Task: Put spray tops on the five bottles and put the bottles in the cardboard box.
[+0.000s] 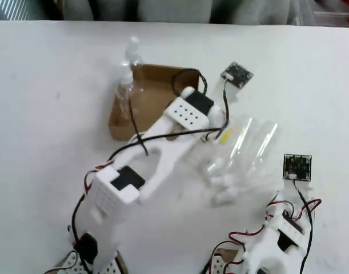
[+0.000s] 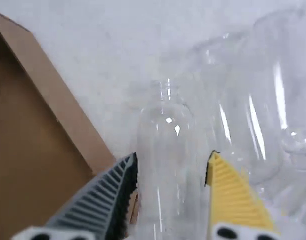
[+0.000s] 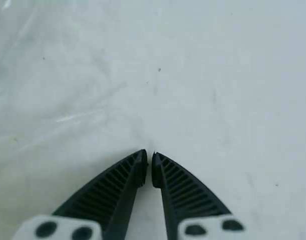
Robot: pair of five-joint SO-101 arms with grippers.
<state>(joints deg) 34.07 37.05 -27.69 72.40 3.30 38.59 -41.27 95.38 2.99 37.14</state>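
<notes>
Left gripper [image 2: 172,167] first: its grey finger [image 2: 123,181] and yellow finger [image 2: 228,186] sit against either side of a clear bottle [image 2: 165,125], and it looks like a pinch on the body, the neck pointing away from the wrist. No spray top on this one. Right beside the grey finger is the brown wall of the cardboard box [image 2: 52,95], so the held bottle is just to the right of the box. More clear bottles [image 2: 258,95] crowd in on the yellow finger's side.

From the high view, the left arm [image 1: 163,142] stretches from the near left corner out to the middle of the table [image 1: 54,80], its gripper [image 1: 218,131] at the box's right edge. The cardboard box [image 1: 157,85] lies open left of centre. Two bottles with spray tops stand upright at the box's left wall; whether their bases are inside the box, I can't quite tell. The uncapped bottles [image 1: 251,142] lie together on the table right of the gripper. Near them, loose white spray tops [image 1: 224,184] are grouped on the table.

Over to the right gripper [image 3: 148,167]: two black fingers [image 3: 122,187] pressed together, only a sliver between the tips, nothing in them, above bare white table. That arm [image 1: 274,237] is tucked at the near right edge, well apart from the bottles.

Two small circuit boards are mounted on the arms, one [image 1: 237,75] at each gripper.
</notes>
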